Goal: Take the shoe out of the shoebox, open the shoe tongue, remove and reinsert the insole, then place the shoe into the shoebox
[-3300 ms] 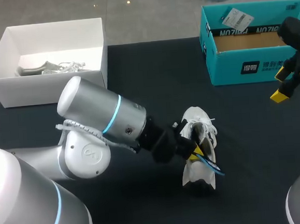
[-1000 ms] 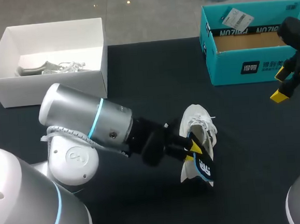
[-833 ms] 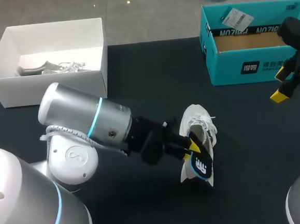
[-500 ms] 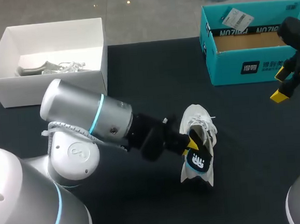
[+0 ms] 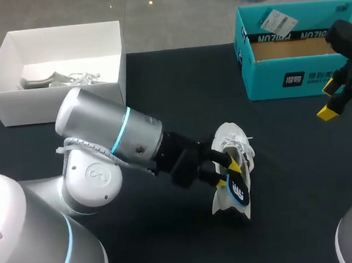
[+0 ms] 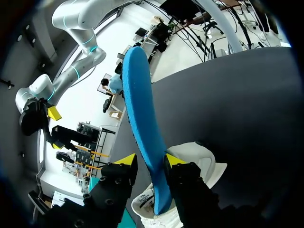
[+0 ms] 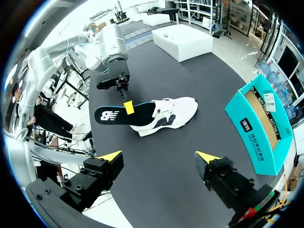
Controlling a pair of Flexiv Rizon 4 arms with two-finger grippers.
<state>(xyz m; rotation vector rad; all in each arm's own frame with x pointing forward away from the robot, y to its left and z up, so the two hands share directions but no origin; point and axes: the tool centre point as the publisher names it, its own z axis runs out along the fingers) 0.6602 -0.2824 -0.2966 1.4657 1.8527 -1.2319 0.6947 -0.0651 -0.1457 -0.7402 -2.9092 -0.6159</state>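
**Dark table [image 5: 159,78]: insole [image 5: 237,190] in our grip**

Lower centre, our left gripper [image 5: 227,167] clamps the insole, with one end inside the white shoe [image 5: 234,140]. At right, our right gripper [image 5: 331,100] hangs spread open, just below the teal shoebox [image 5: 294,79].

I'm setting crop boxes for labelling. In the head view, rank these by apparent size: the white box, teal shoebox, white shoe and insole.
1. white box and teal shoebox: about alike, and the shoebox is cut off by the view's edge, so unranked.
2. white shoe
3. insole, counting only its visible part
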